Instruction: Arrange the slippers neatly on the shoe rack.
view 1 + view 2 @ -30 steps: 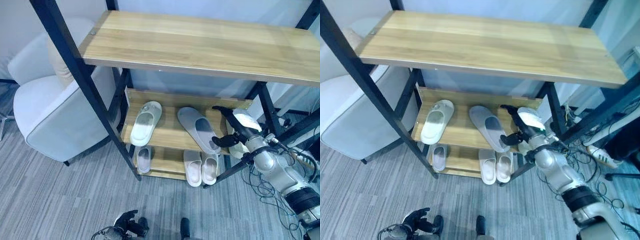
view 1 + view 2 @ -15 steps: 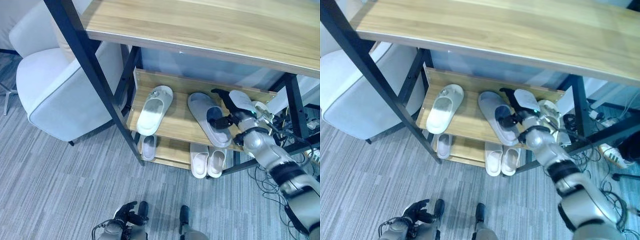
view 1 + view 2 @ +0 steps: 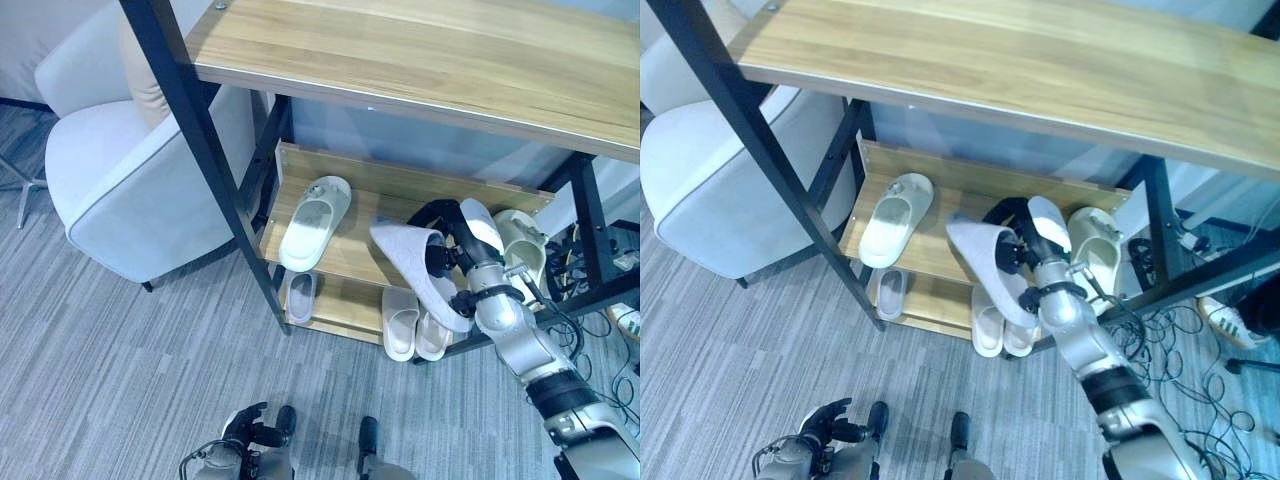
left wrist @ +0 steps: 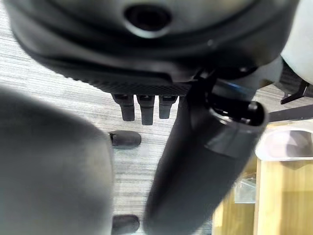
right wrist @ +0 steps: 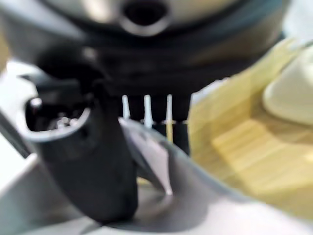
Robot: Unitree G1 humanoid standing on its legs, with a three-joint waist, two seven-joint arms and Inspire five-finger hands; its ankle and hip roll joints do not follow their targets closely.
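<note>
Gripping 1 grey slipper, the right hand is holding it tilted off the front edge of the shoe rack's middle shelf; in the right wrist view the thumb is sitting inside the slipper opening with the fingers curled against its outer side.

Resting on the same middle shelf, toward the rack's left side: 1 pale green slipper, lying flat, well apart from the held one. Lying at the rack's right end of that shelf, just beside the right hand: 1 cream slipper.

Sitting on the bottom shelf: 1 small pale slipper near the rack's left front leg, and 1 white pair side by side, directly beneath the held grey slipper.

Standing left of the rack: 1 white armchair on grey carpet.

Hanging low, well in front of the rack: left hand, fingers loosely bent, holding nothing.
</note>
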